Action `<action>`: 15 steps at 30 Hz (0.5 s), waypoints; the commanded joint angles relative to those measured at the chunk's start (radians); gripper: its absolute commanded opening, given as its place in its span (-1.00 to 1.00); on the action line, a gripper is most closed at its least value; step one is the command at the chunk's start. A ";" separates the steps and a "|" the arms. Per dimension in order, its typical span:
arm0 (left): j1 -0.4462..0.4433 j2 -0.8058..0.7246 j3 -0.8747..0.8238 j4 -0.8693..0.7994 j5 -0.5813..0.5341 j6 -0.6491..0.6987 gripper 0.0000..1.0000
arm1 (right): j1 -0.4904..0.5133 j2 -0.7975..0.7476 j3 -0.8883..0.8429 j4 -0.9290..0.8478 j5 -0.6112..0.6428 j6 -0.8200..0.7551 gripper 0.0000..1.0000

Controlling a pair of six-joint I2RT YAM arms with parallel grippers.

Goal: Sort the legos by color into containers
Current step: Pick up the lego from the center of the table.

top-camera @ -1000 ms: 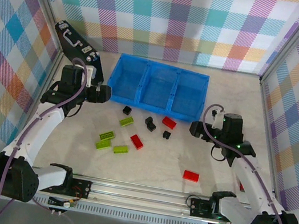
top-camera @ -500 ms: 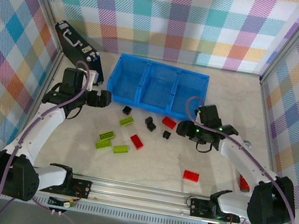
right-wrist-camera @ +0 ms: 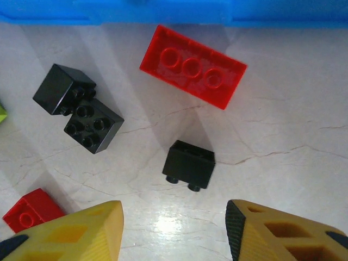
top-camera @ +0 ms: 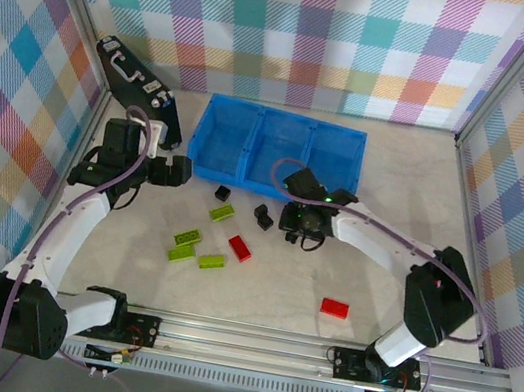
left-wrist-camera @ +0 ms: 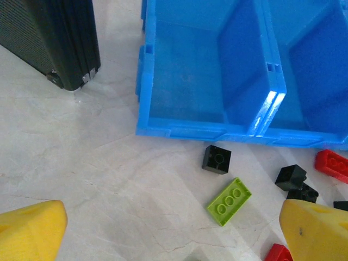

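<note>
The legos lie on the table in front of the blue three-compartment tray [top-camera: 285, 111]. Lime-green ones [top-camera: 188, 238] sit left of centre, with a red one [top-camera: 240, 247] beside them and another red one [top-camera: 334, 307] nearer the front. My right gripper [top-camera: 296, 222] hovers over the bricks just in front of the tray. In the right wrist view the right gripper [right-wrist-camera: 174, 234] is open with nothing between its fingers, and a black brick [right-wrist-camera: 188, 164] on its side lies just beyond the tips. A red brick [right-wrist-camera: 193, 66] lies past that. My left gripper [top-camera: 177, 170] stands wide open; from the left wrist the left gripper [left-wrist-camera: 174, 239] looks toward the tray and the bricks in front of it.
A black briefcase [top-camera: 132, 80] leans at the back left, close to the tray's left end [left-wrist-camera: 185, 128]. Two black bricks [right-wrist-camera: 79, 106] touch each other left of the right gripper. A black brick [left-wrist-camera: 216, 159] and a green one [left-wrist-camera: 229, 201] lie ahead of the left gripper.
The right arm has swung left from the right side of the table to the bricks in front of the tray, and its jaws have narrowed. The left arm has barely moved.
</note>
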 commanded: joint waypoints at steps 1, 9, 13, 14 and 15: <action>0.014 -0.015 -0.009 -0.020 0.004 0.014 1.00 | 0.023 0.053 0.049 -0.060 0.059 0.071 0.07; 0.024 -0.015 -0.012 -0.023 0.010 0.013 1.00 | 0.012 0.124 0.107 -0.069 0.132 0.036 0.12; 0.027 -0.012 -0.010 -0.024 0.021 0.011 1.00 | 0.003 0.151 0.122 -0.027 0.143 0.068 0.36; 0.029 -0.012 -0.010 -0.025 0.021 0.012 0.99 | 0.004 0.166 0.134 -0.023 0.149 0.078 0.41; 0.030 -0.012 -0.010 -0.025 0.021 0.011 1.00 | 0.004 0.178 0.143 -0.020 0.160 0.092 0.47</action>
